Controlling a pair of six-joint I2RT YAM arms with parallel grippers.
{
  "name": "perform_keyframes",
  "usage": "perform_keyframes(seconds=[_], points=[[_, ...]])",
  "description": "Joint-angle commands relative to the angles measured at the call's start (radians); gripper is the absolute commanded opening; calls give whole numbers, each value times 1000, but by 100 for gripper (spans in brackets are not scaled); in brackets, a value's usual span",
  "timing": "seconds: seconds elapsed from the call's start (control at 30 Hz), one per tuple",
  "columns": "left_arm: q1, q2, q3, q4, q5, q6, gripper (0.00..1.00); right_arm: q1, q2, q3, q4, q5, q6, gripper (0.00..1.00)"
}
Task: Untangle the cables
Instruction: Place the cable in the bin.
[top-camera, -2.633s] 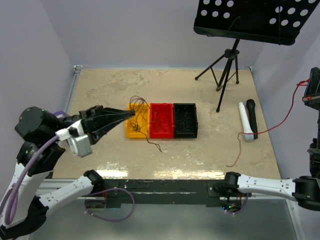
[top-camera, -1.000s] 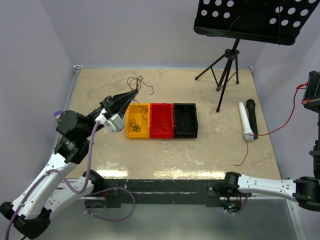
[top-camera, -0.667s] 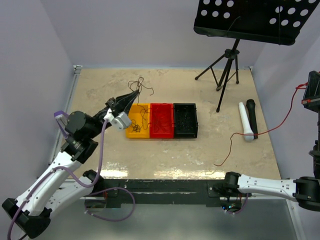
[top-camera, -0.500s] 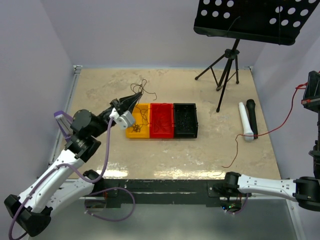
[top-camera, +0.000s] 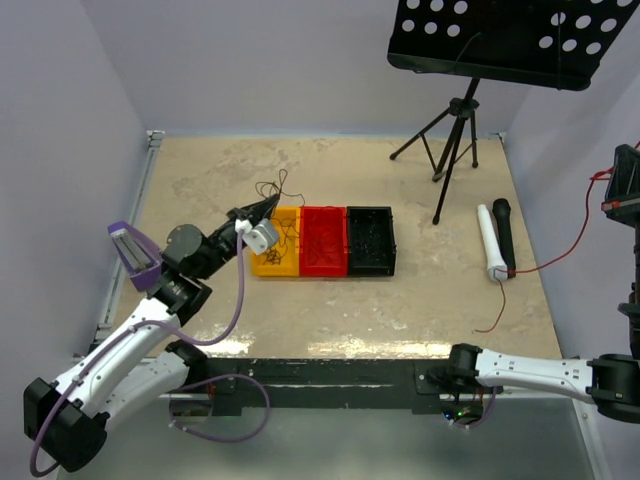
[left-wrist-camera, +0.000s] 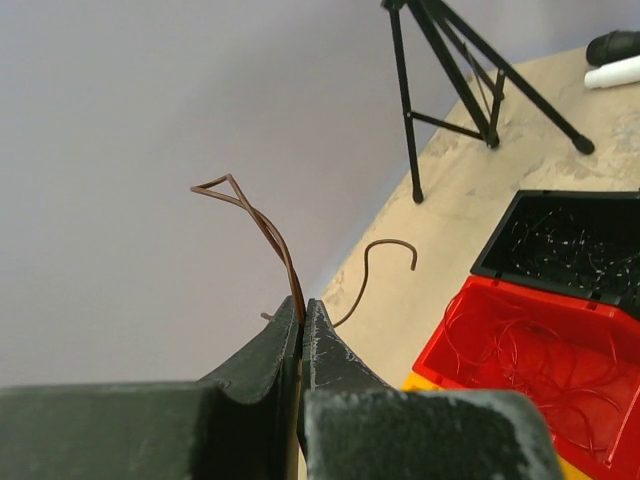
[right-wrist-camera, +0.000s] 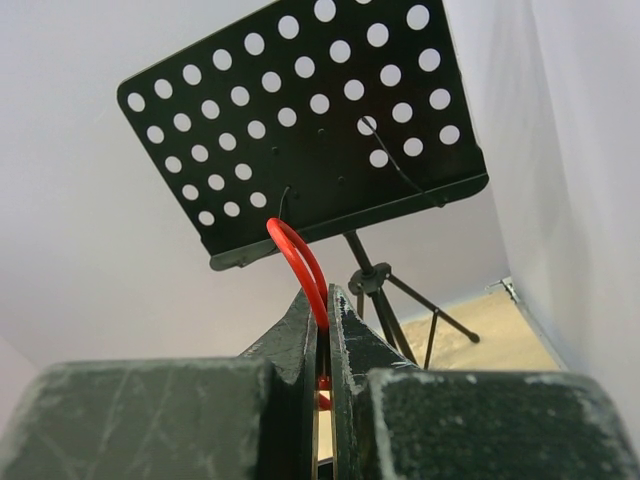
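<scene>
My left gripper (top-camera: 268, 205) is shut on a thin dark brown cable (left-wrist-camera: 266, 226) and hovers at the far left corner of the yellow bin (top-camera: 275, 272). The cable's curly ends stick up past the fingertips (left-wrist-camera: 318, 318). More dark strands (top-camera: 283, 238) lie over the yellow bin. At the far right, my right gripper (top-camera: 621, 183) is raised high and shut on a red cable (right-wrist-camera: 301, 256). The red cable (top-camera: 552, 252) hangs down to the table, its loose end near the front right. Thin red strands lie in the red bin (left-wrist-camera: 470, 300), light grey ones in the black bin (left-wrist-camera: 520, 205).
The yellow bin, the red bin (top-camera: 322, 272) and the black bin (top-camera: 370, 272) stand in a row at mid-table. A music stand (top-camera: 455, 130) stands at the back right. A white microphone (top-camera: 488, 240) and a black one (top-camera: 503, 232) lie at the right.
The left arm has stretched forward and lowered, bringing the brown cable down toward the yellow bin. The red cable's loose end has swung about on the table; the right gripper stayed put.
</scene>
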Motion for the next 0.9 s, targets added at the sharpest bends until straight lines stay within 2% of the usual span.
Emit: perform_keyframes(seconds=[0.0,0.23,0.47,0.53,0.67,0.87], points=[[35,27,-11,95,-48,-82,0,19,-28,15,-12,9,20,0],[90,99,-50,155,-118,-107,0,19,-11,17,-44,5,49,0],[90,156,-175,259,-226,172,0,19,-23,6,-61,9,81,0],[92,156,-186,227,-194,195,0,19,-23,1,-60,9,83,0],[92,136,-200,162,-39,177,0,21,-17,-5,-57,6,87,0],[90,286,-153,142,-29,149,0,19,-18,-26,-74,3,112,0]])
